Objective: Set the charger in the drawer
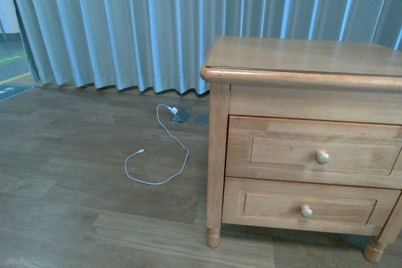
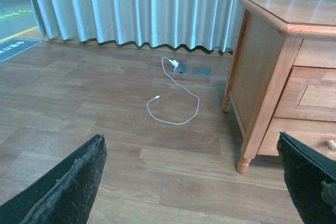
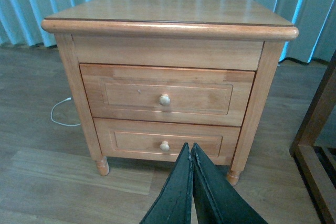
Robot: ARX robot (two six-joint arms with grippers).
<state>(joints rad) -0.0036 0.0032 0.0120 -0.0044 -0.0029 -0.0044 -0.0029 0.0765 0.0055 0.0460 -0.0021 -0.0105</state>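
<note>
While shut, drawer [image 1: 314,152] beside white cable [image 1: 160,155].

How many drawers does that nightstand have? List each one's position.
2. The taller upper light-brown wooden drawer with a round pale knob sits below the nightstand top; the shallower lower wooden drawer is directly beneath it. Both are closed.

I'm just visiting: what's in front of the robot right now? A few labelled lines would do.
Furniture: light-brown wooden nightstand
Upper drawer: closed, round pale knob
Lower drawer: closed
Floor: thin white cable lying loose by the grey curtain
Charger: not visible
Left gripper: open, empty
Right gripper: shut, empty
</note>
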